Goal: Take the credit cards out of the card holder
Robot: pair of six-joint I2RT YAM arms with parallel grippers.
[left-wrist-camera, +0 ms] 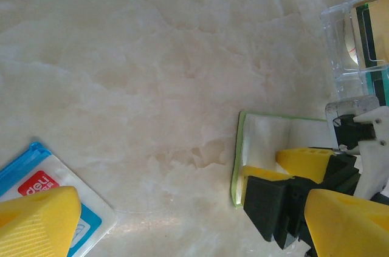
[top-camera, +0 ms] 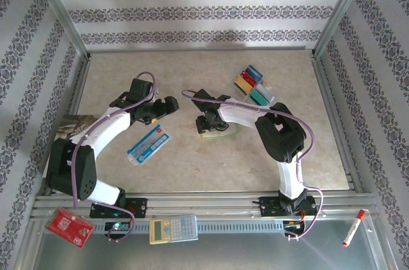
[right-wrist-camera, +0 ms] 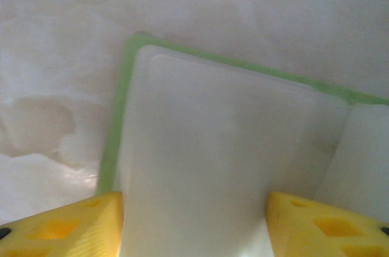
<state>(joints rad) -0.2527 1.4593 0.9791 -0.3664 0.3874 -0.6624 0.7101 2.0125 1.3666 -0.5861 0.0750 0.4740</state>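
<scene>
The lime-green card holder (top-camera: 223,131) lies open on the table's middle, pale inner face (right-wrist-camera: 219,147) up inside a green rim. My right gripper (top-camera: 211,123) points down onto it, open, its yellow fingers (right-wrist-camera: 79,226) spread across that face; I see no card between them. My left gripper (top-camera: 170,105) hovers open a little to the left with nothing in it, the card holder (left-wrist-camera: 267,138) ahead of it. The credit cards (top-camera: 252,83), yellow, red, blue and teal, lie together at the back right in a clear plastic case (left-wrist-camera: 346,38).
A blue-and-white flat packet (top-camera: 149,145) lies beside my left arm. Beyond the near table edge are a red board (top-camera: 69,226), a calculator (top-camera: 174,228) and a red-capped marker (top-camera: 353,227). Patterned walls close in three sides.
</scene>
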